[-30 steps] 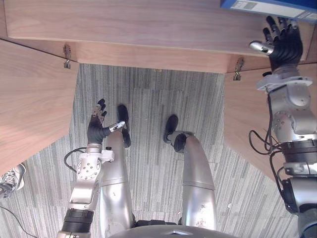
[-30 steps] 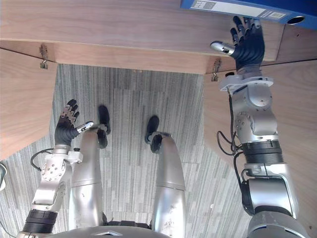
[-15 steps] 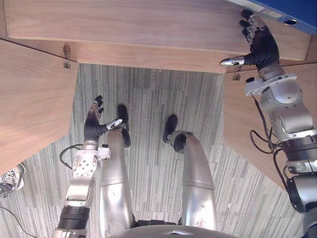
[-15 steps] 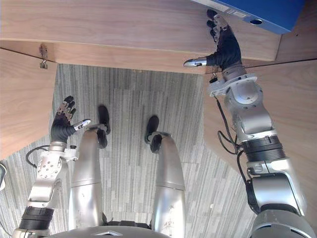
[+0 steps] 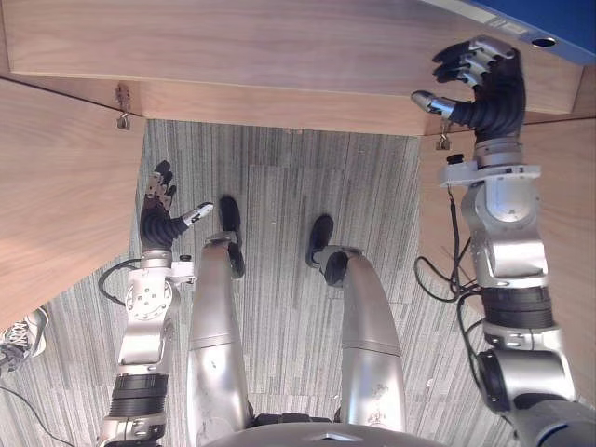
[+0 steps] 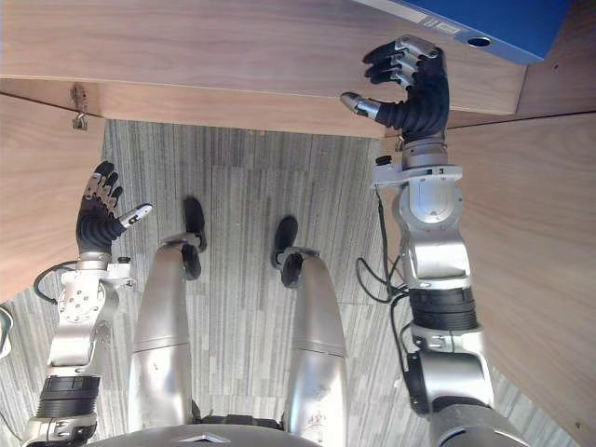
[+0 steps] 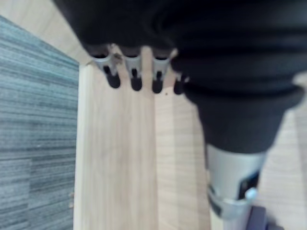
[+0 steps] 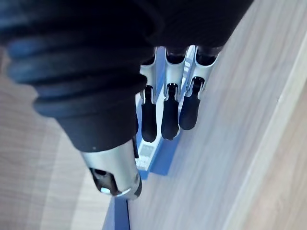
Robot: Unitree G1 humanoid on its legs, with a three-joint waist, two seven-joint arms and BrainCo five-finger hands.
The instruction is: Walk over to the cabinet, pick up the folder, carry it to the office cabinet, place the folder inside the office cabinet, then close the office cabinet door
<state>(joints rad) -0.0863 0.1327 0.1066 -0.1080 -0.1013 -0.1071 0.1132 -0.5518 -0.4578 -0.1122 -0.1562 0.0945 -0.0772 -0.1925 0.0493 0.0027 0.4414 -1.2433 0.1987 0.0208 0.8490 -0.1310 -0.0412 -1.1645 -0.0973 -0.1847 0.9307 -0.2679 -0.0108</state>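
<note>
While left hand (image 5: 160, 223) hangs spread, right hand (image 6: 419, 93) hovers half-open, empty, near folder (image 6: 512, 23)

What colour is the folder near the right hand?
The folder is plain blue; the right eye view shows it best.

Both arms are silver-grey, built of rounded segments with black ribbed bands. The left hand (image 5: 160, 226) and right hand (image 5: 489, 98) wear dark ribbed covers; silver fingers (image 8: 170, 112) end in dark tips.

robot hand (image 8: 170, 116), blue folder (image 8: 164, 155), wooden panel (image 8: 230, 110)
</note>
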